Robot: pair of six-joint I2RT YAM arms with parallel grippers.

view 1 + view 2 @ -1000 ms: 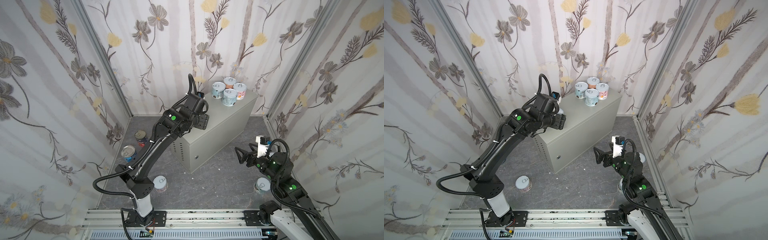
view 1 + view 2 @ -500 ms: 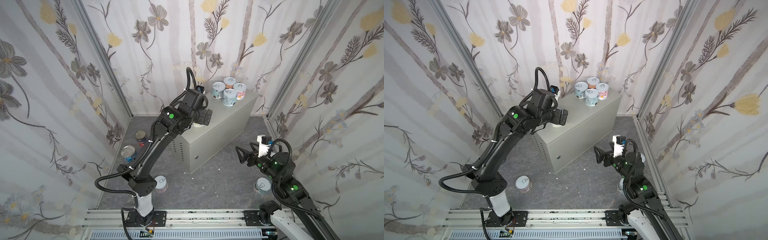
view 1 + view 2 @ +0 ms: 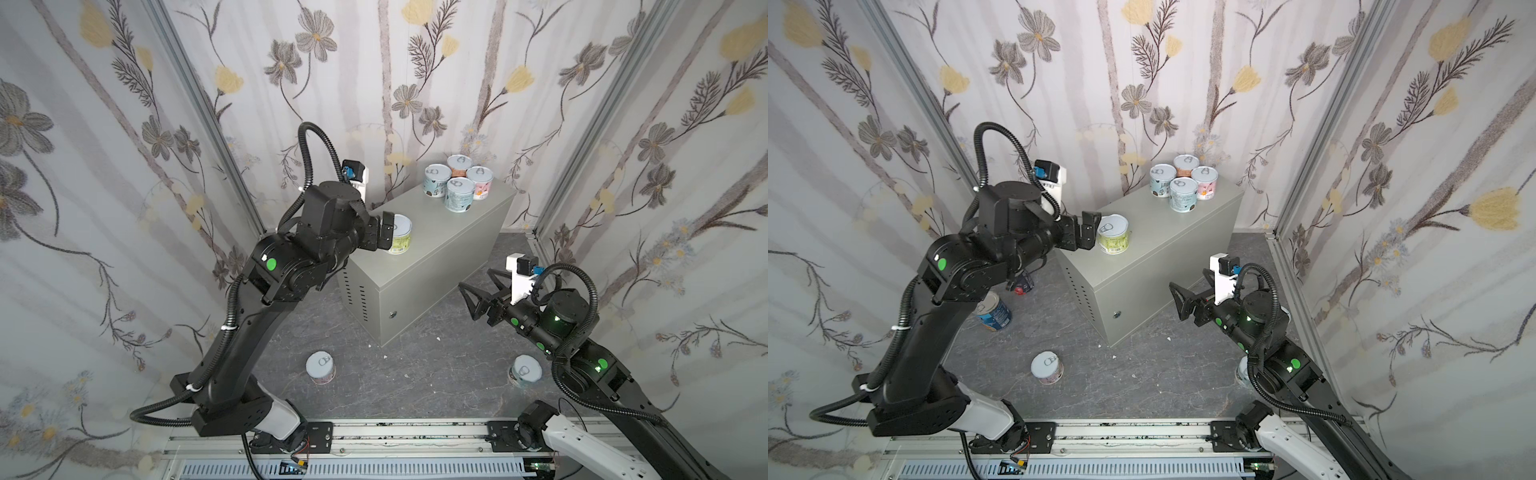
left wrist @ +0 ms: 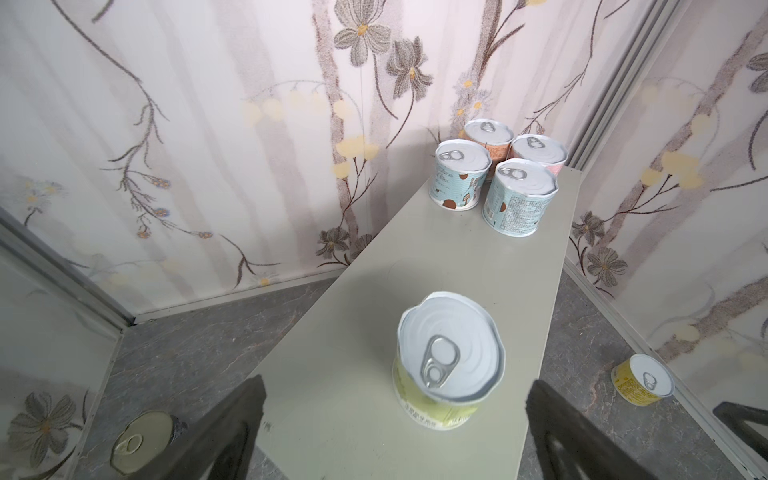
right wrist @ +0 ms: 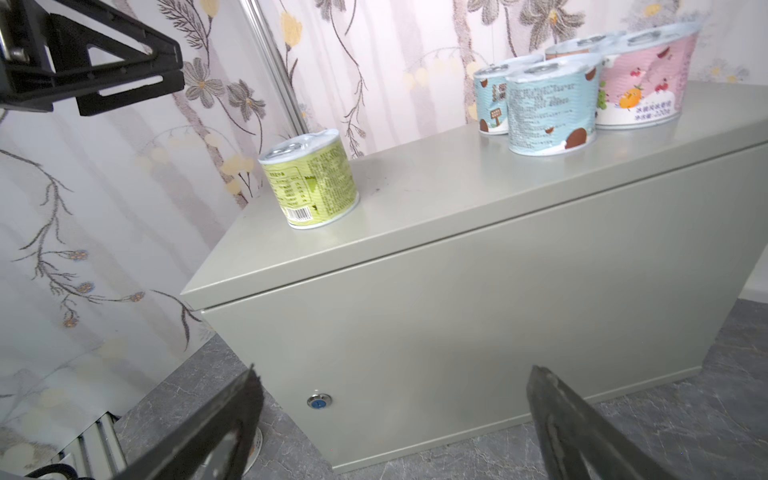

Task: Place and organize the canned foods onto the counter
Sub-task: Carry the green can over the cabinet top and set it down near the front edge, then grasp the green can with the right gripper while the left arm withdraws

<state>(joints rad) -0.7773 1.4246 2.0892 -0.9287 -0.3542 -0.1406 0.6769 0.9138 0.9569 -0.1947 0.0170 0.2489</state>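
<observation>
Green can [image 3: 1113, 235] on counter [image 3: 1167, 253] — left pincer [image 4: 392, 395] spread

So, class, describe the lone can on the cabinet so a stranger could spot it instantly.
Find the grey-beige metal cabinet on the dark floor. Four pastel cans cluster at its far end; a fifth can stands alone near the vented end. Only it has a yellow-green label.

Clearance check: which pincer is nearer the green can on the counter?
Left. Left pincer, open, sits right beside the green can; right pincer hovers before the counter front, well apart.
</observation>
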